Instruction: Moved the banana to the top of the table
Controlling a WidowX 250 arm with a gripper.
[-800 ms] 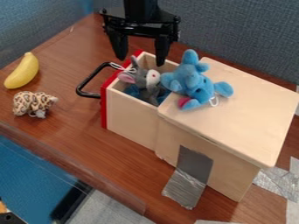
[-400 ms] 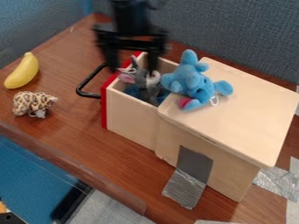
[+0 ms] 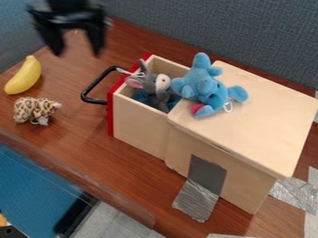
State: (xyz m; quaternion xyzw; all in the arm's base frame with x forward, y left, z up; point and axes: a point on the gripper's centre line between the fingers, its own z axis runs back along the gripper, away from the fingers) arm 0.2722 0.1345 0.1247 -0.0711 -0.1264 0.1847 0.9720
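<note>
And the gripper [image 3: 76,50] has been swung away from above the drawer [image 3: 140,125] to the banana's side, so a grasp is perhaps being set up; its fingers are spread wide, nothing is pinched or touched, and the banana [image 3: 23,76] is left lying beside the spotted plush [image 3: 34,110]

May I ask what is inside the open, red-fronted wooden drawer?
A grey plush toy with a pink ear sits in the drawer, with something blue beside it; they and the near wall hide the floor.
</note>
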